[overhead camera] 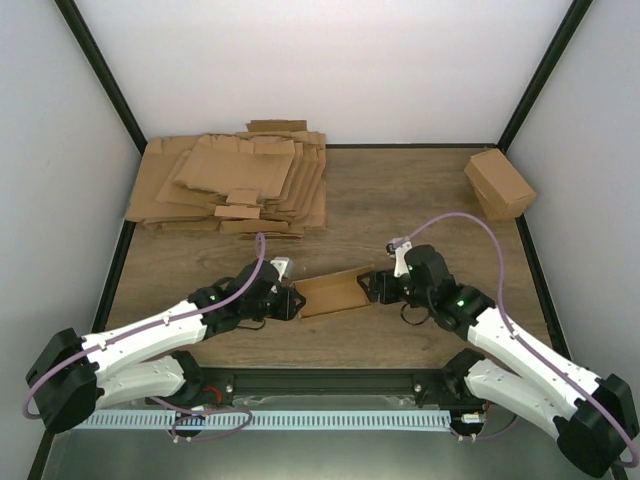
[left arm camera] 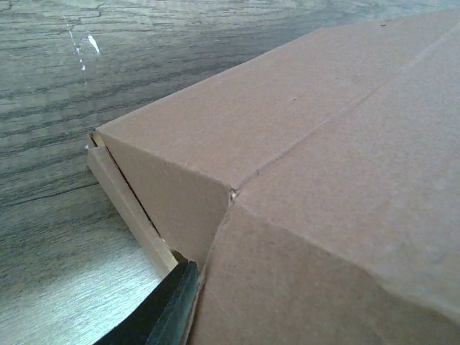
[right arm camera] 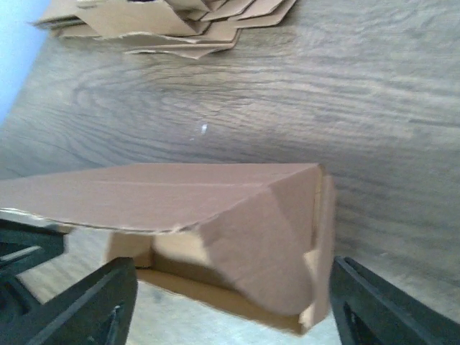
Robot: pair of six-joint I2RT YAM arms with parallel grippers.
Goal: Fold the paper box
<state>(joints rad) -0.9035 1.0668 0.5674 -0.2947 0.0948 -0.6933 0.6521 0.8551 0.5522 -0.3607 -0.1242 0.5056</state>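
Box: paper box (overhead camera: 335,292) lies half-formed mid-worktop (overhead camera: 420,200).
Left pincer (overhead camera: 288,300): at its 9 o'clock end; I can't tell its grip (only one finger (left arm camera: 172,309) shows).
Right pincer (right arm camera: 233,269): spread wide around the 3 o'clock end.
Risk: I'd expect an uneven squeeze to spring the end flap (right arm camera: 262,237).

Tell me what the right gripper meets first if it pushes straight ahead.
The paper box: its near end sits between the fingers of the right gripper, so contact would likely come almost at once.
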